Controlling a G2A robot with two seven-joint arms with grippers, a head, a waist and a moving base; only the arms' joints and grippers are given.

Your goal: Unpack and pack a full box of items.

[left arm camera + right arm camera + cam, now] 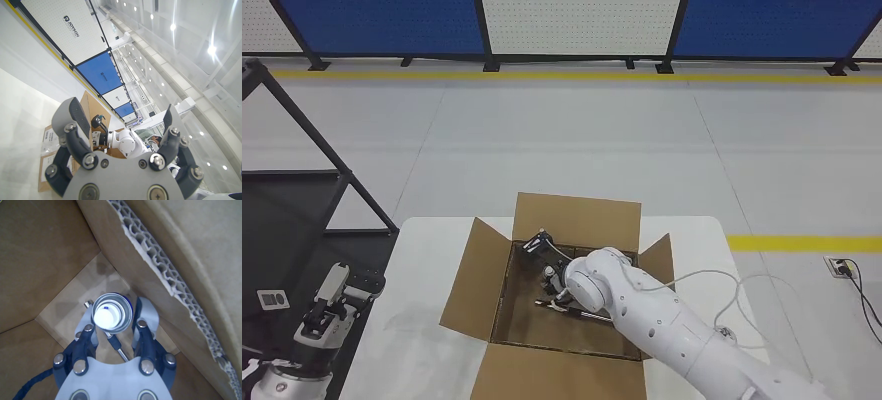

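Observation:
An open cardboard box (577,215) stands on the white table (422,250). My right gripper (555,283) is down inside it, near the back left corner. In the right wrist view it (113,313) is half open around an upright blue spray can (113,306) with a white cap, one finger on each side. A thin metal rod with a black grip (115,342) lies on the box floor (79,291) under the can. My left gripper (122,109) is open with nothing in it, off the table's left edge (334,300), pointing up and away.
The box's four flaps are folded outward; a torn corrugated edge (170,275) runs close beside the right gripper. A black metal frame (332,170) stands left of the table. The box (94,106) and right arm (128,142) appear far off in the left wrist view.

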